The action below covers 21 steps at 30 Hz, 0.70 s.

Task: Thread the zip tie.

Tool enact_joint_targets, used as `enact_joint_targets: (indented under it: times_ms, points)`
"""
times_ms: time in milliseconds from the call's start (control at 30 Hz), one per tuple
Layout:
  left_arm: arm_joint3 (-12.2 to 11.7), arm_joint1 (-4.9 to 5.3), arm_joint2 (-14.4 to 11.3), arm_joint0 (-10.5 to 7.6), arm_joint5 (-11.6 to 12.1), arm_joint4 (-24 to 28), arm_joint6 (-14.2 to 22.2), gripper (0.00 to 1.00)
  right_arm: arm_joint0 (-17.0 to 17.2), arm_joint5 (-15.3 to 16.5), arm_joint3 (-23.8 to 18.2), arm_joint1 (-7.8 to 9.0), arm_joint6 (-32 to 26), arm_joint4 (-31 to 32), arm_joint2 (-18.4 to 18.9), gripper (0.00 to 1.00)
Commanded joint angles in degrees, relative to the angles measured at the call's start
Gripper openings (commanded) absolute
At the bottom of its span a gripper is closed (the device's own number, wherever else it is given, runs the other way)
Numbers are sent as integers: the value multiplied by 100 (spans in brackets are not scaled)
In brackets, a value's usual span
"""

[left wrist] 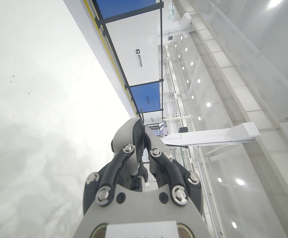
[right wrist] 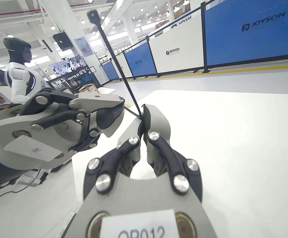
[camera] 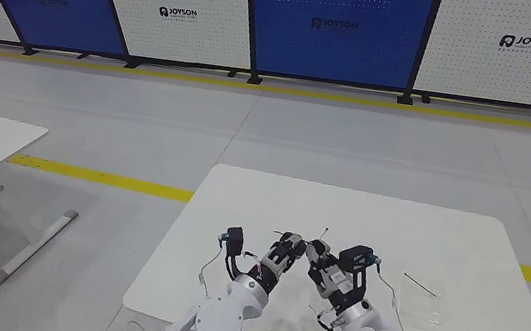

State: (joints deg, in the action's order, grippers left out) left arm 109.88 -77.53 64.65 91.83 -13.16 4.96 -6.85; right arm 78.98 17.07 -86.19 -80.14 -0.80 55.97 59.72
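Note:
A black zip tie (right wrist: 117,63) stands up from my right gripper (right wrist: 142,117), which is shut on its strap. The tie's square head (right wrist: 92,15) is at the raised end. A short length of strap runs sideways from there into my left gripper (right wrist: 123,107), which is shut on the tail end. In the left wrist view the left gripper (left wrist: 142,126) is closed, with a thin black tip of the zip tie (left wrist: 141,112) poking out past the fingers. In the top view both grippers (camera: 287,249) (camera: 316,255) meet tip to tip over the white table (camera: 238,222), zip tie (camera: 323,237) pointing up.
A spare zip tie (camera: 420,284) lies on the table to the right, beside a clear plastic bag (camera: 425,310). The table's near edge is close under the arms. Blue and white fence panels (camera: 335,23) stand far behind.

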Motion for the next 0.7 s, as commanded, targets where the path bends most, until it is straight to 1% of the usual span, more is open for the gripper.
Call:
enact_joint_targets:
  times_ms: [0,267,667]
  points:
    - [14,3,7,17,38,5,14,0,-5,-3,13,0,4,-6,-9,0]
    - [53,9,21,56,118,26,17,0,-35,-2,88,-1,19,-27,-51,0]
    - [202,-2,93,106,384,360,-55,0,-67,37,184,7,8,-36,-84,0]
